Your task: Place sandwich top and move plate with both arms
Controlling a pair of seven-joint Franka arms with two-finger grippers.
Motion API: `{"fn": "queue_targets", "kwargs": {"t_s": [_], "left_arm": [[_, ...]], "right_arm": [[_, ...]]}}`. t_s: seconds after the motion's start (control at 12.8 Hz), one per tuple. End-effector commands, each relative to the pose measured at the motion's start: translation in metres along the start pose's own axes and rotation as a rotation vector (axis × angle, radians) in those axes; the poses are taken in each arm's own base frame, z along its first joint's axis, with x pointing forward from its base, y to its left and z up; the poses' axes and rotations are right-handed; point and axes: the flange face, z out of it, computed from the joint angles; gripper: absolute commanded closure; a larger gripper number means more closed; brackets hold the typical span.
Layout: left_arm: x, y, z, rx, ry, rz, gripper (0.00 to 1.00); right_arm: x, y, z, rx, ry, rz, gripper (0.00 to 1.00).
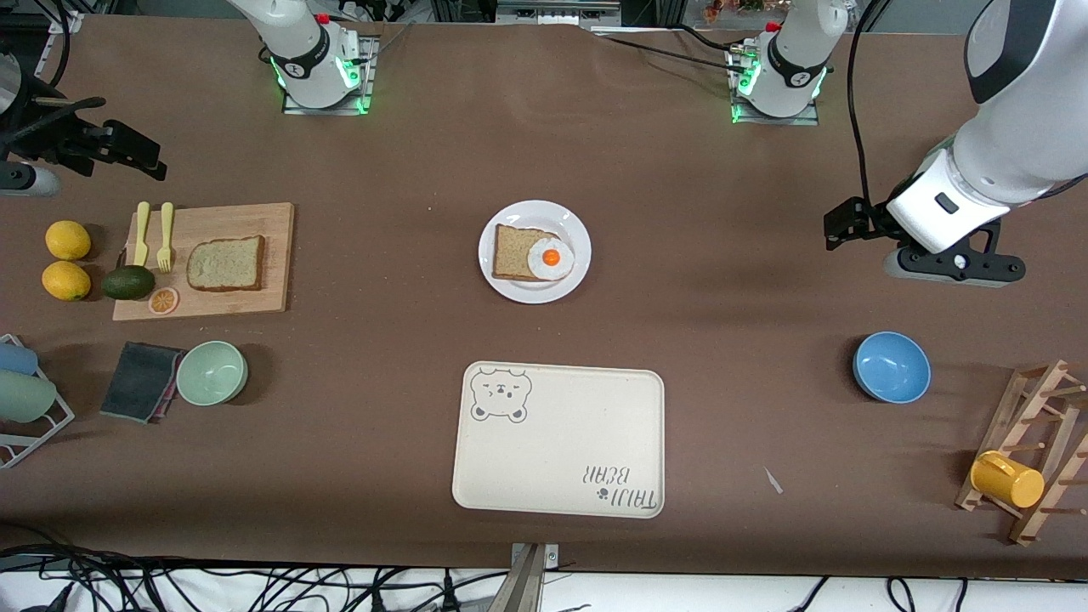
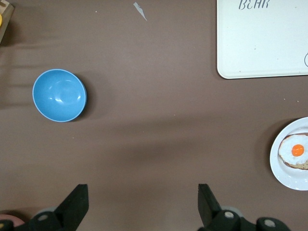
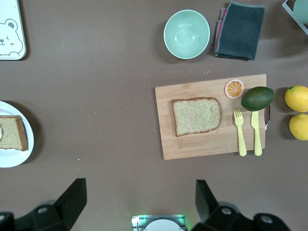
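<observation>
The sandwich top (image 1: pixel 225 263) (image 3: pixel 196 116), a pale speckled slice, lies flat on a wooden cutting board (image 1: pixel 272 234) toward the right arm's end of the table. The round white plate (image 1: pixel 571 223) (image 2: pixel 278 163) sits mid-table and bears a darker slice with a fried egg (image 1: pixel 551 257). My right gripper (image 1: pixel 25 177) (image 3: pixel 141 187) hangs high over the table's right-arm end, open and holding nothing. Over bare table at the left arm's end hangs my left gripper (image 1: pixel 952 265) (image 2: pixel 143 192), also open with nothing between its fingers.
A cream bear-print tray (image 1: pixel 561 442) lies nearer the front camera than the plate. A blue bowl (image 1: pixel 891 365) and a wooden rack with a yellow mug (image 1: pixel 1007 480) stand at the left arm's end. A green bowl (image 1: pixel 212 371), dark cloth (image 1: pixel 140 381) and lemons surround the board, with a fork, a knife and an avocado on it.
</observation>
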Motion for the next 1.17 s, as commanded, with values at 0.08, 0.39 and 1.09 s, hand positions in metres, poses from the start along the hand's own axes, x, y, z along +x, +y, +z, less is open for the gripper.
{"fn": "queue_targets", "kwargs": {"t_s": [0.08, 0.39, 1.09], "left_arm": [[0.015, -0.063, -0.003, 0.026, 0.036, -0.072, 0.00], [0.017, -0.034, -0.002, 0.002, 0.043, -0.030, 0.00], [0.014, 0.007, 0.000, 0.005, 0.040, 0.031, 0.00]], "right_arm": [[-0.004, 0.001, -0.001, -0.003, 0.006, -0.012, 0.00], [-0.004, 0.001, -0.001, -0.003, 0.006, -0.013, 0.00], [-0.004, 0.001, -0.001, -0.003, 0.005, -0.012, 0.00]]}}
